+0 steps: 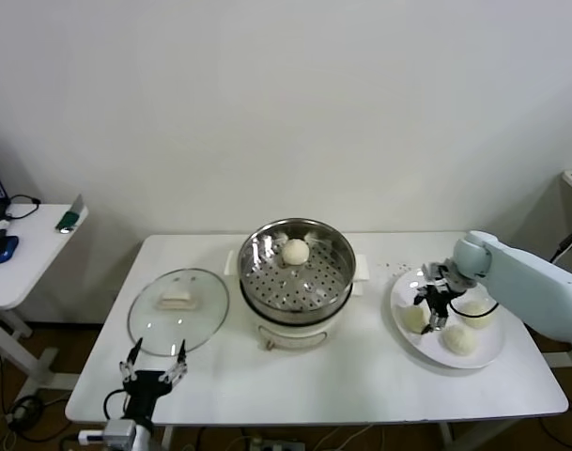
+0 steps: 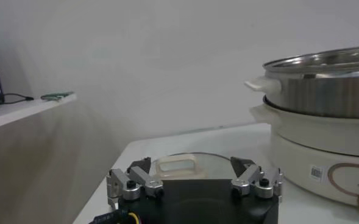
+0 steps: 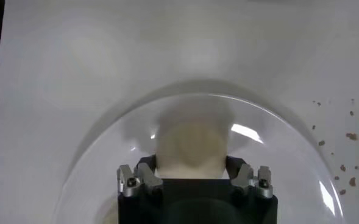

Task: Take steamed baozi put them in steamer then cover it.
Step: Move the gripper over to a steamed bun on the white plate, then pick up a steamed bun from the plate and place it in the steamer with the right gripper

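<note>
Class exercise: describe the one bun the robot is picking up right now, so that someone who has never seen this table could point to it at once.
Find the white plate at the right end of the white table, beside the steel steamer. Three buns lie on it. The one meant is the bun nearest the steamer: unlike its two neighbours, it has the right claw closing around it.

Plain white wall (image 1: 286,103) behind. White table (image 1: 361,376) in middle; smaller white side desk (image 1: 23,258) at far left w/ blue mouse (image 1: 2,246). Brown floor (image 1: 51,366) below.
</note>
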`<state>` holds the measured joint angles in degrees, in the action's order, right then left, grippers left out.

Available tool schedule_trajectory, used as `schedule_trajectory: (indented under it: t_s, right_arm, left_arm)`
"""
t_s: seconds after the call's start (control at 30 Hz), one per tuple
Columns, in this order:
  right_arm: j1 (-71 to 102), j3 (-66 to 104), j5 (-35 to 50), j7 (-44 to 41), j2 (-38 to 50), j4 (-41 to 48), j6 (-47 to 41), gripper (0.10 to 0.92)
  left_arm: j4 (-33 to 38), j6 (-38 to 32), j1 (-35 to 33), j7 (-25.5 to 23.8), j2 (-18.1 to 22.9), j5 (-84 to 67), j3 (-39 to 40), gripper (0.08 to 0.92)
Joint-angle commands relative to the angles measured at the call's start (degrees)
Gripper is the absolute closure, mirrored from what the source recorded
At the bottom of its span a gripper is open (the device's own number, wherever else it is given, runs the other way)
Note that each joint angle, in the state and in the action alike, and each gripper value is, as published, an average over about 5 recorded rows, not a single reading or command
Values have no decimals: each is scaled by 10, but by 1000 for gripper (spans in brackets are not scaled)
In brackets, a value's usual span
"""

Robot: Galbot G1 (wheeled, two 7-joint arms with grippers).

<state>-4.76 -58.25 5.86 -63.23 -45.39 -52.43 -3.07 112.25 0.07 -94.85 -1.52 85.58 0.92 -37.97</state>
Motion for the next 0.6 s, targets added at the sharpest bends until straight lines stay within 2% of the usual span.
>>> schedule_trajectory:
  t_s: [0.03,0.23,0.4,0.6]
  right_arm:
    - [-9,-4,2,-2,-2,4,5,347]
    - [-98,-62,59,-2,14,-10,6,363]
    - [-247,-183,168,-7,-1,-11,10,364]
    - [-396,-292,287,-14,-61,-14,-1,364]
  left_arm:
    - [0,0,0,1,1,1,1,177]
    - [3,0,-2,0,-2,1,1,177]
    - [6,0,-3,0,-2,2,6,177]
    - [7,-5,-5,-1,0,2,15,177]
